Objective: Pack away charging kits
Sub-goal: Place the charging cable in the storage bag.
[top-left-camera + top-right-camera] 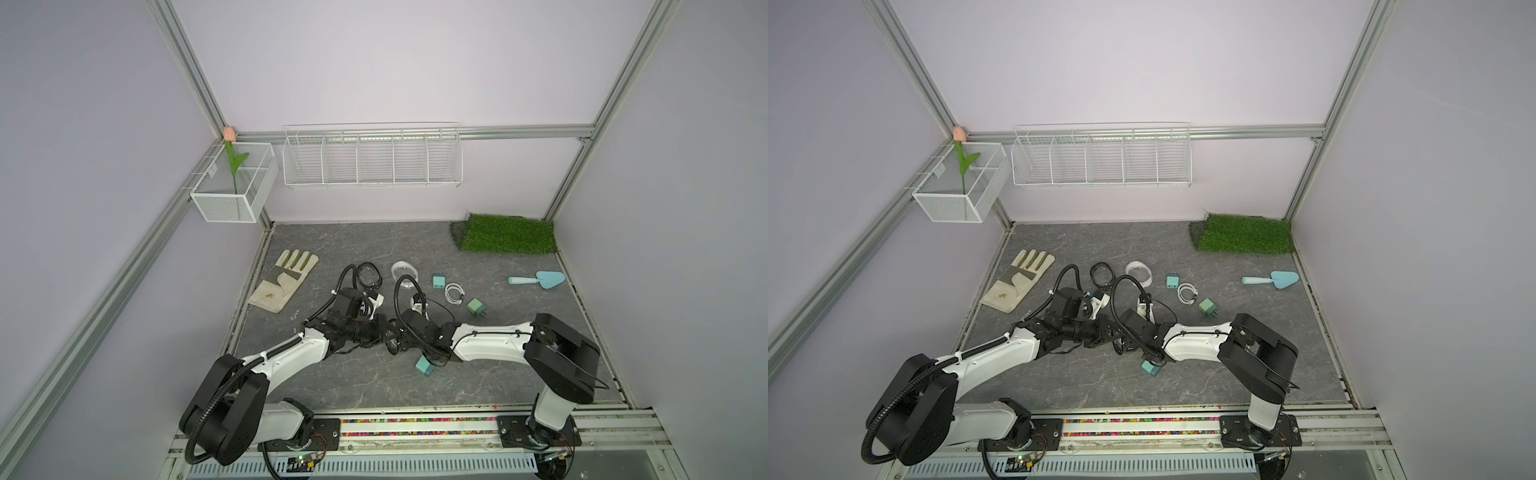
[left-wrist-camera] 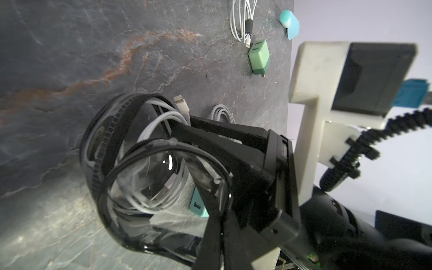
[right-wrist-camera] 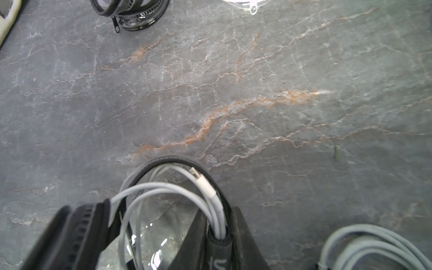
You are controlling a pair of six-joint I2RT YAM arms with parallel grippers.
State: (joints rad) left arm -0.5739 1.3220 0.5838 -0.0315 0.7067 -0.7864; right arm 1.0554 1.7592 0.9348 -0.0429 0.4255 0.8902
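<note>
A black-rimmed clear case stands open on its edge between my two wrists. My left gripper is shut on its rim. My right gripper reaches into the case, shut on a banded white cable that curls inside. A teal adapter lies beside the right forearm. Further back lie a green adapter, another teal adapter and a coiled white cable. A second black case and a white case sit behind the grippers. Another cable lies close by.
A beige glove lies at the left of the slate floor and a light-blue trowel at the right. A grass mat fills the back right corner. A wire shelf and a mesh box hang on the walls.
</note>
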